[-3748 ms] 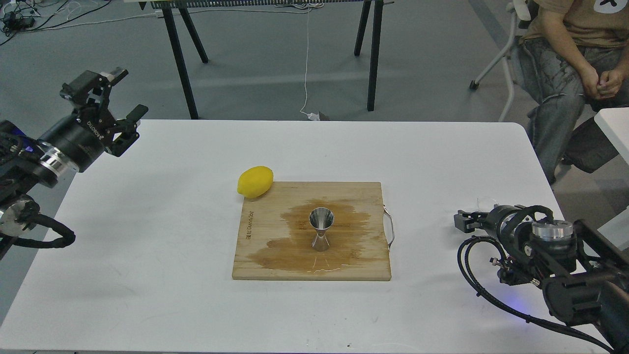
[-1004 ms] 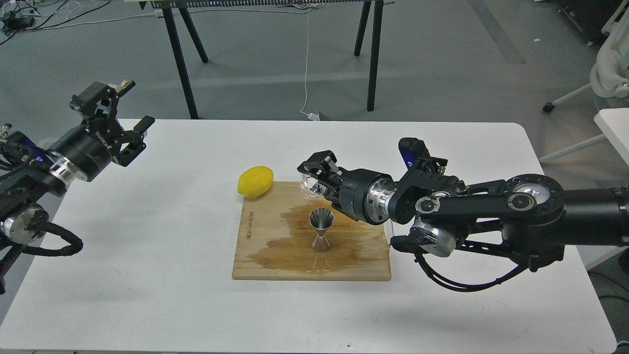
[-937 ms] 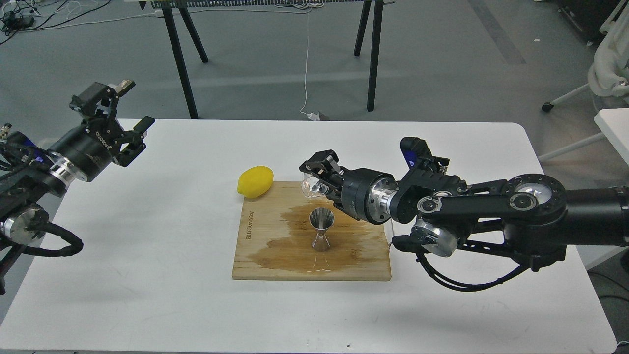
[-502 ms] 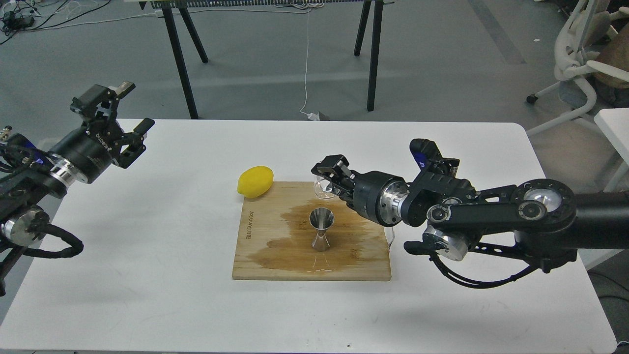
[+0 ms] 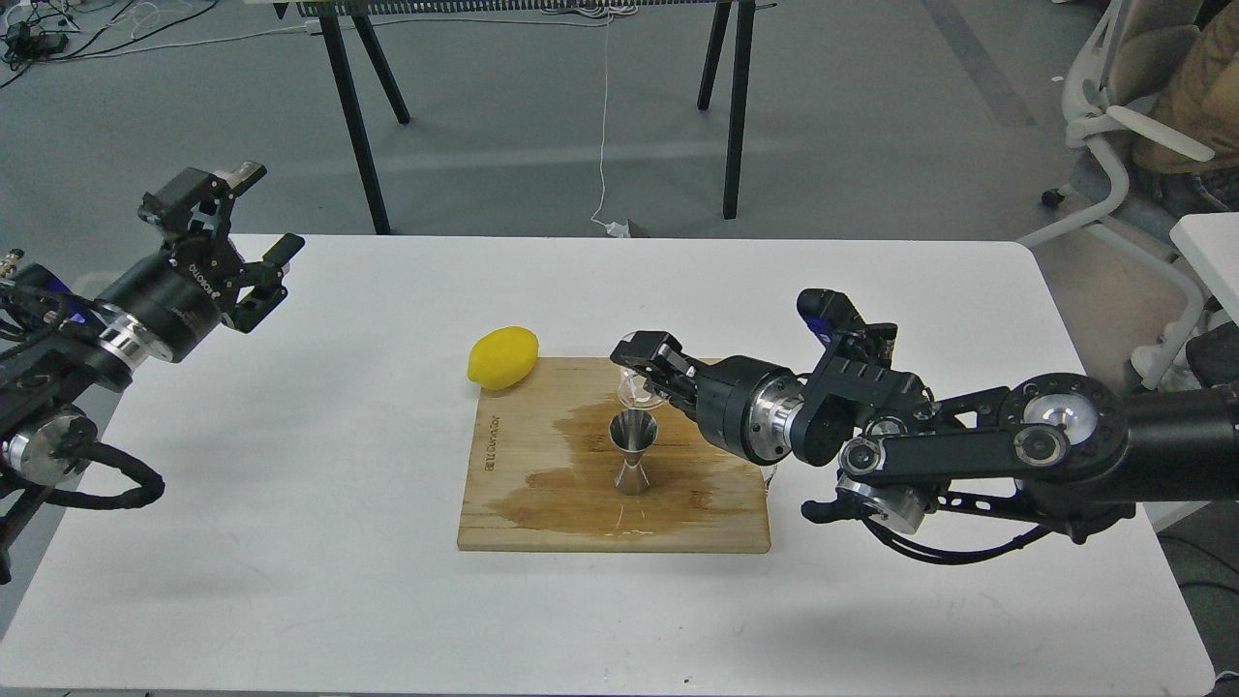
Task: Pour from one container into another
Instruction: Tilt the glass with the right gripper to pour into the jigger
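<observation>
The steel hourglass jigger (image 5: pixel 633 451) stands upright on the stained wooden cutting board (image 5: pixel 523 484). Just behind and above its mouth is the small clear glass cup (image 5: pixel 629 379), nearly see-through, with my right gripper (image 5: pixel 641 372) shut on it; the arm reaches in from the right. The cup is tipped over, its rim towards the jigger. My left gripper (image 5: pixel 237 211) hovers open over the table's far left corner, holding nothing.
A yellow lemon (image 5: pixel 502 357) lies at the board's far left corner. The board has a metal handle (image 5: pixel 770 474) on its right side. The white table (image 5: pixel 290 503) ends near my arms; an office chair (image 5: pixel 1113 145) stands at the far right.
My right arm rose and reached in from the right, bringing the glass cup to just behind the jigger. The left arm stayed still.
</observation>
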`<state>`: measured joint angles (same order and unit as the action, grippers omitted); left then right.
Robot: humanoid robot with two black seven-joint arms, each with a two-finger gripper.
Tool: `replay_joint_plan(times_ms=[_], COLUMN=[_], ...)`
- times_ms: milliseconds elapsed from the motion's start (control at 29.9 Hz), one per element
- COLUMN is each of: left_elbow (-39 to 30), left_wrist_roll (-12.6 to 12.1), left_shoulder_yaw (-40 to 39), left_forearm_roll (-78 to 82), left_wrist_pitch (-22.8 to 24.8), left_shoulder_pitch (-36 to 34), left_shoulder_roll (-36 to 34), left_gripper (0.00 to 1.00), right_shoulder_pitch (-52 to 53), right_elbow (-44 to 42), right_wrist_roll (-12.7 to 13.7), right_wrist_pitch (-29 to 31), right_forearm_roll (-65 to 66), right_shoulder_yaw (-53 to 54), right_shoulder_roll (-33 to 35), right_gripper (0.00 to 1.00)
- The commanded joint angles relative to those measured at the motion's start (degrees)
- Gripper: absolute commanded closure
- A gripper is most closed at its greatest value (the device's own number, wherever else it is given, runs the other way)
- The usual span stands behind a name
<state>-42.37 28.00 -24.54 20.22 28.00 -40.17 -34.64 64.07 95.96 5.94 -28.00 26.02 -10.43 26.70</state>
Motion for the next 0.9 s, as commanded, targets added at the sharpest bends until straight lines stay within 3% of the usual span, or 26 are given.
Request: replay_joint_plan(times_ms=[0, 870], left_elbow=[0.0, 0.0], left_wrist_roll=[0.0, 0.0], left_shoulder_yaw=[0.0, 0.0], left_forearm_roll=[0.0, 0.0], left_wrist_pitch=[0.0, 0.0], left_shoulder_pitch=[0.0, 0.0], left_shoulder_roll=[-0.1, -0.2], left_gripper=[0.11, 0.11], right_shoulder_pitch=[0.0, 0.4], right_elbow=[-0.1, -0.9], right_wrist_roll=[-0.2, -1.8], right_wrist_pitch=[0.0, 0.0], right_forearm_roll=[1.3, 12.5], right_shoulder_yaw=[-0.7, -4.6], right_shoulder_roll=[-0.1, -0.3], right_gripper=[0.67, 0.67])
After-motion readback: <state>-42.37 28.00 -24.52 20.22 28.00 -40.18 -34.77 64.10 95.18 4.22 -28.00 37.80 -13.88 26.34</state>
